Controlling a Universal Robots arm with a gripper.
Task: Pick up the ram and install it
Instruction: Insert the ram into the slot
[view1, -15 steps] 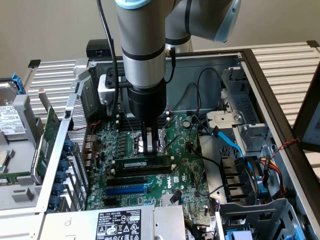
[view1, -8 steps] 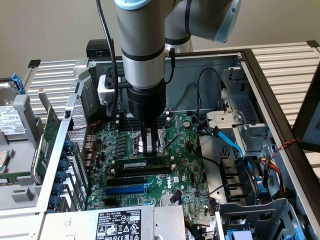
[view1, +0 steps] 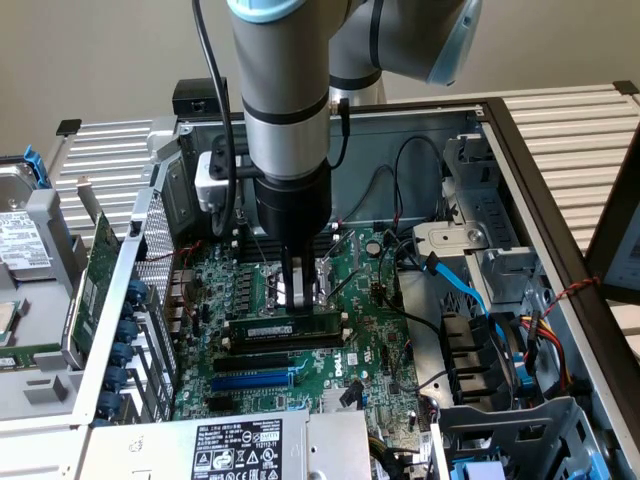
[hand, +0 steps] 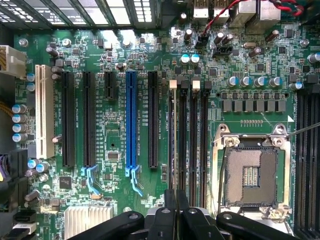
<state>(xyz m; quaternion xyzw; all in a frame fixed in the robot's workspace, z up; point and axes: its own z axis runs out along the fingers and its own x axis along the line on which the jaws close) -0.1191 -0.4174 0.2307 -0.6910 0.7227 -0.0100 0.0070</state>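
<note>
Beneath the pincer (view1: 288, 302), the ram (view1: 287, 327) lies parallel to black slots (view1: 280, 346)

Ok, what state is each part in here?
ram: standing on edge in a slot, pincer right above it; whether it is fully seated, cannot tell.
processor socket: empty.
blue slot: empty.
white slot: empty.
computer case: side open.
</note>
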